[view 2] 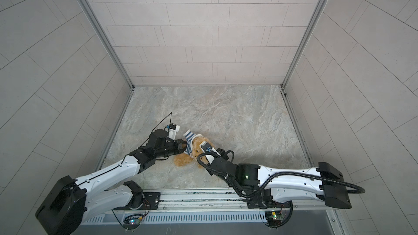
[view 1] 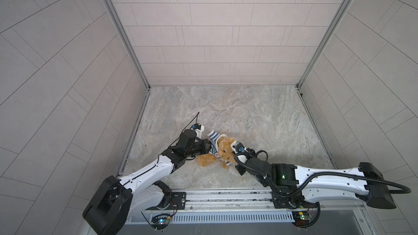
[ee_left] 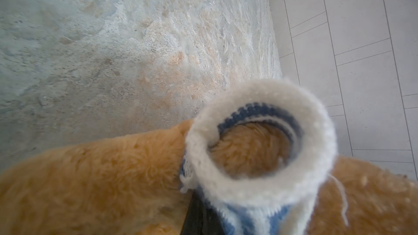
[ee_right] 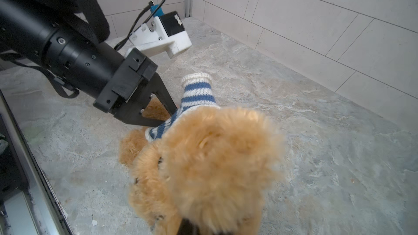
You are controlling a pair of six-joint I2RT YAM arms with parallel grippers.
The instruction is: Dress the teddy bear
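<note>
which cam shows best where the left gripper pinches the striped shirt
Right wrist view: the left gripper is shut on the striped shirt edge, unobstructed. Both top views show it small; the left wrist view shows mostly the sleeve cuff, blurred.

No legible text, labels, brands or numbers anywhere. Only candidate is a round patch (view 1: 216, 155) at the hem of the striped shirt (view 1: 214, 137). It shows in both top views, too small and blurred to read.
</note>
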